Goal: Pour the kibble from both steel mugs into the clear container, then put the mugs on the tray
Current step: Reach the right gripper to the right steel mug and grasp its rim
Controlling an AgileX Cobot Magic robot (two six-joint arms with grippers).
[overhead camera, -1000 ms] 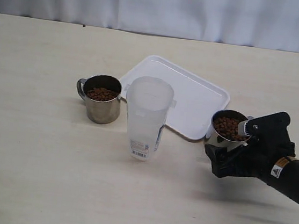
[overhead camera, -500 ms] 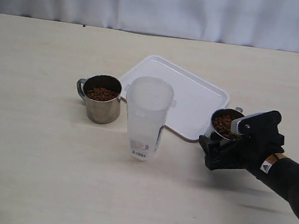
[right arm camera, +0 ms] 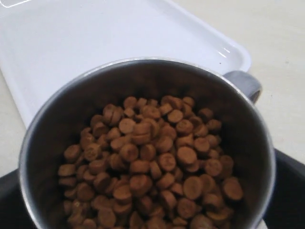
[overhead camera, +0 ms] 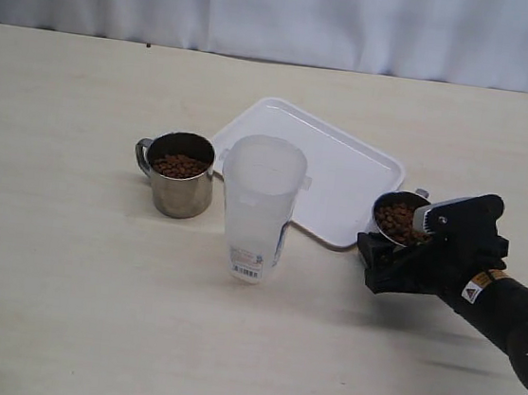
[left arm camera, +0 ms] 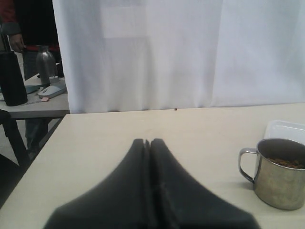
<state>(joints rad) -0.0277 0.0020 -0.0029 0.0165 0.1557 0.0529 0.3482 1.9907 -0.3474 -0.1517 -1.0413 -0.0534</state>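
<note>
Right gripper (overhead camera: 383, 261) low over the table (overhead camera: 64, 280), on the right side, just off the tray's near right corner. Jaws spread wide, one on each side of the right steel mug (overhead camera: 384, 209), not yet closed on its body. Mug is upright, with its mouth up. Can't tell if its base is touching the table. The right wrist view is filled by this mug: kibble (right arm camera: 147, 162) heaped inside, below the rim; loop handle (right arm camera: 245, 83) points away from the gripper; black jaw parts show at both sides.

Left gripper (left arm camera: 147, 141) fully closed, fingers pressed together, nothing between them. It hangs above the table, well apart from the left steel mug (left arm camera: 279, 174).

Left steel mug upright on the table, left of the clear container (overhead camera: 259, 207), handle pointing left, with kibble in it.

Clear container upright mid-table, barcode label near its base, just in front of the tray (overhead camera: 343, 173). Tray lies flat, set at an angle behind the container, between the two mugs.
</note>
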